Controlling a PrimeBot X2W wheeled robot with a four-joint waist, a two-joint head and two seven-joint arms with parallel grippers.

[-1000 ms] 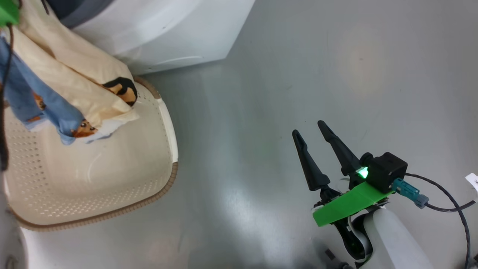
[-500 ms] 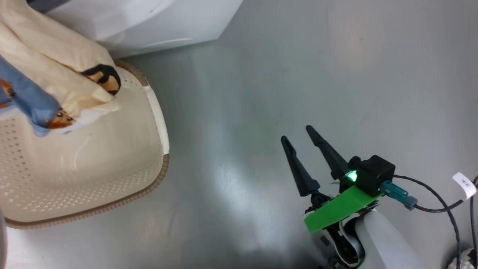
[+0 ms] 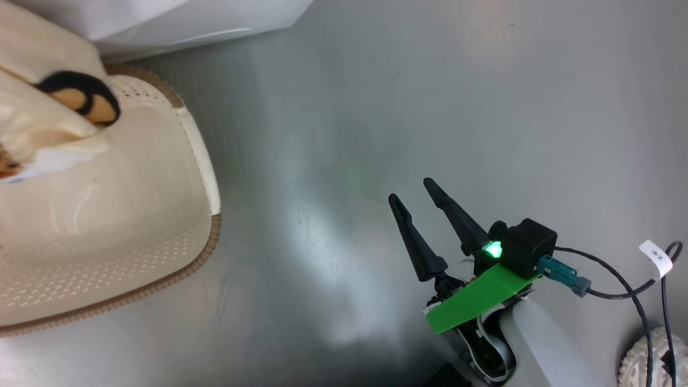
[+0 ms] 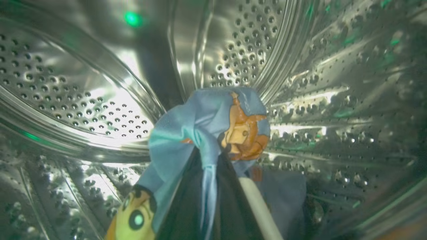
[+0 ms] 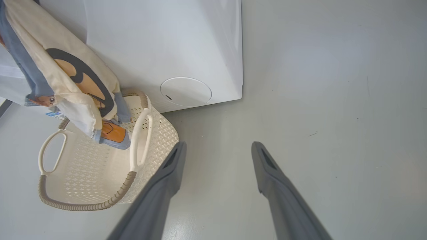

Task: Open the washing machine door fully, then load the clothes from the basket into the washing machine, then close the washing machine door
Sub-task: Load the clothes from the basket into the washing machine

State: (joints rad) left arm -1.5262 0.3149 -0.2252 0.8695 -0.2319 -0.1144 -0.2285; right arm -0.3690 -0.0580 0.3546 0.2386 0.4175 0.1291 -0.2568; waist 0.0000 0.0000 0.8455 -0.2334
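Deep inside the washing machine (image 5: 166, 40), the left gripper (image 4: 208, 156) is shut on a bunch of the clothes (image 4: 206, 113), a blue bit with an orange cartoon face on it. Its two dark fingers point at the back of the shiny drum (image 4: 83, 100), and the pinched cloth sits right at the tips, at 12 o'clock from the hand. But the clothes seem to hang together in one long string. In the right wrist view the other end, cream and blue, hangs down the white front of the machine from 11 o'clock and dangles into the basket (image 5: 80, 207) at 8 o'clock. I cannot tell if the tail touches the basket bottom. So the long way of the clothes runs from the drum, out of the mouth, and down to the basket. I think the left arm needs to reach in deeper or drop its bunch far back, so the tail gets pulled in too. The right gripper (image 3: 410, 190) is wide open and holds nothing. It hangs over the grey floor (image 3: 376, 107), fingers pointing to 11 o'clock in the head view, with the basket well apart from it at 9 o'clock. It is the hand nearer the tail, so it could help lift that end.
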